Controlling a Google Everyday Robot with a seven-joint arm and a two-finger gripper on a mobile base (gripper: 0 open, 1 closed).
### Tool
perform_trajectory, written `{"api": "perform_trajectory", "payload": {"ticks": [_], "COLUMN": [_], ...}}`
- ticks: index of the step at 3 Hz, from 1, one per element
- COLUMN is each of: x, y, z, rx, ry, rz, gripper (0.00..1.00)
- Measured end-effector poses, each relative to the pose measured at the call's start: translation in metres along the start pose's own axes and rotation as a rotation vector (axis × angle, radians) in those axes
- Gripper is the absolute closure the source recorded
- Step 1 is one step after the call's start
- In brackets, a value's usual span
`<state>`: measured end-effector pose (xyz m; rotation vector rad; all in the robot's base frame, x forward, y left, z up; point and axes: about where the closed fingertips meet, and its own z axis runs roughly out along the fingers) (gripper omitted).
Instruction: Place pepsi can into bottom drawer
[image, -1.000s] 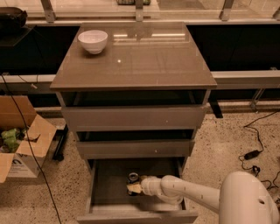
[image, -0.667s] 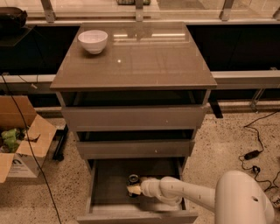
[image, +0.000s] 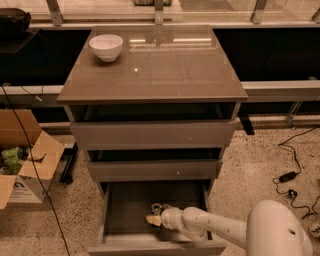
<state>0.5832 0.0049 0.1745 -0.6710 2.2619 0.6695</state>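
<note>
The bottom drawer (image: 114, 215) is pulled open, a dark, deep box below two shallower drawers. My gripper (image: 153, 218) is inside it at the middle, low over the drawer floor, at the end of the white arm (image: 210, 227) that reaches in from the lower right. The pepsi can (image: 156, 206) shows only as a small silver ring and dark body right at the gripper's tip, on its far side. Whether the gripper holds the can or just touches it cannot be made out.
A white bowl (image: 106, 46) stands at the back left of the cabinet top (image: 160, 70). The two upper drawers (image: 152, 134) are slightly open. A cardboard box (image: 22, 165) sits on the floor at the left; cables (image: 287, 177) lie at the right.
The arm has shifted slightly left and the gripper sits a little lower in the bottom drawer. The can stays at the gripper's tip.
</note>
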Motion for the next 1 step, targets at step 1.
{"api": "perform_trajectory", "payload": {"ticks": [1], "x": [0.0], "y": [0.0], "z": [0.0], "rx": [0.0], "ry": [0.0], "rz": [0.0], "gripper": [0.0]}}
